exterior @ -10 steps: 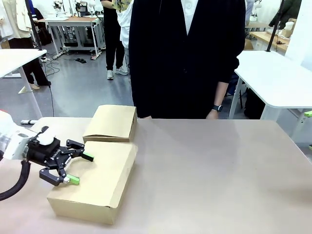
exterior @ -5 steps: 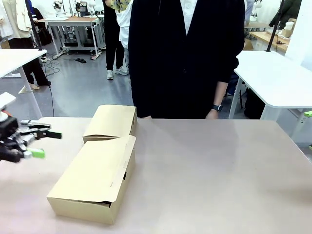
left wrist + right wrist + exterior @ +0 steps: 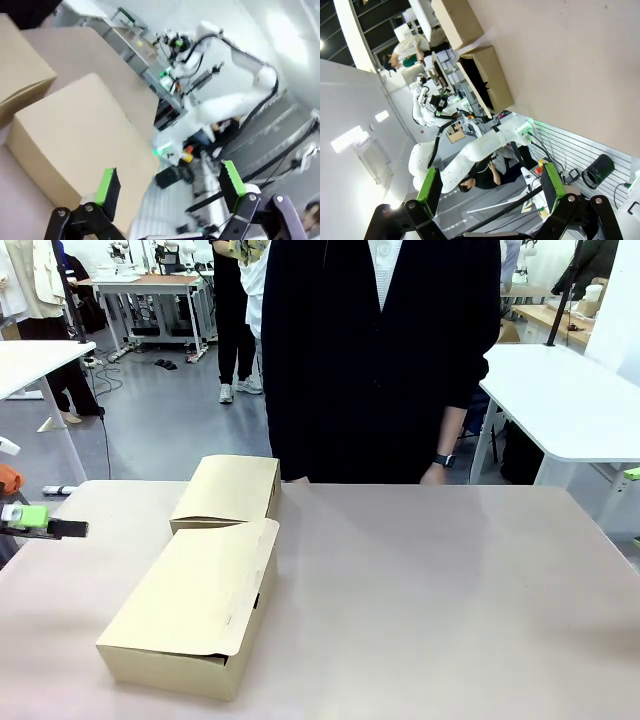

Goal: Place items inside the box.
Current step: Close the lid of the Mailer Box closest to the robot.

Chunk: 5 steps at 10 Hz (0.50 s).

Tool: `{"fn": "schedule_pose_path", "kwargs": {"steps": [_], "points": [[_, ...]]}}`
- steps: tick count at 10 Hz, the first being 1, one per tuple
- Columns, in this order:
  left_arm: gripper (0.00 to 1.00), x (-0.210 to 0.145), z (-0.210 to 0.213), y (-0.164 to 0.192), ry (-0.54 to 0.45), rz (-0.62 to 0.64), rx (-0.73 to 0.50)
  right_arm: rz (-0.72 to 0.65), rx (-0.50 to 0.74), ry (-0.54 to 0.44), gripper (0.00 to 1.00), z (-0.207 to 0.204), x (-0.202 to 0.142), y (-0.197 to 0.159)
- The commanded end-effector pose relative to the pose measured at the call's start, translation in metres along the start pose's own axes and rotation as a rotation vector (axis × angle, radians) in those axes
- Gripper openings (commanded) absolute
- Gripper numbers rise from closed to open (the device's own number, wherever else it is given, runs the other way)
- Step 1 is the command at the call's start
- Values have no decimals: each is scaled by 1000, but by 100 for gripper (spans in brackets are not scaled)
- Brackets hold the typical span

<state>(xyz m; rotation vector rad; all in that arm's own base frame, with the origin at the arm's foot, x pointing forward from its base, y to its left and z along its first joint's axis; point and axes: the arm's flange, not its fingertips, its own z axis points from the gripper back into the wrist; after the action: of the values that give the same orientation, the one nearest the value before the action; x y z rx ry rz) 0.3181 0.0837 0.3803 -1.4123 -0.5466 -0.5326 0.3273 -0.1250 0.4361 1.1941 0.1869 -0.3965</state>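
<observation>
The cardboard box (image 3: 195,605) lies with its lid ajar on the table's left half, its lid flap sticking out over the right side. The items are out of view. My left gripper (image 3: 40,520) hangs at the far left edge of the front view, away from the box. In the left wrist view the left gripper (image 3: 169,182) is open with nothing between its green pads, and the box (image 3: 75,145) lies ahead of it. My right gripper (image 3: 490,184) is open and empty, far from the box (image 3: 490,80).
A second cardboard box (image 3: 228,492) sits just behind the first, touching it. A person in dark clothes stands at the far edge, one hand (image 3: 437,475) near the table. The table's bare surface (image 3: 450,600) spreads to the right.
My left gripper has pulled back leftward from the top of the box to the picture's left edge. The box now lies with its lid ajar and nothing on it.
</observation>
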Motion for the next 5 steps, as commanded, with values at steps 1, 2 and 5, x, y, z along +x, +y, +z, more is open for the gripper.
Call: {"fn": "schedule_pose_path", "kwargs": {"steps": [1,2,5], "points": [[100,-1,12,0,-127,116,79,-19,14,-20,100,-2,-1,3],[100,0,31,11,-174,119,141,-19,14,-20,100,-2,-1,3],[100,-2,24,11,-97,123,85,-19,14,-20,100,-2,-1,3]]}}
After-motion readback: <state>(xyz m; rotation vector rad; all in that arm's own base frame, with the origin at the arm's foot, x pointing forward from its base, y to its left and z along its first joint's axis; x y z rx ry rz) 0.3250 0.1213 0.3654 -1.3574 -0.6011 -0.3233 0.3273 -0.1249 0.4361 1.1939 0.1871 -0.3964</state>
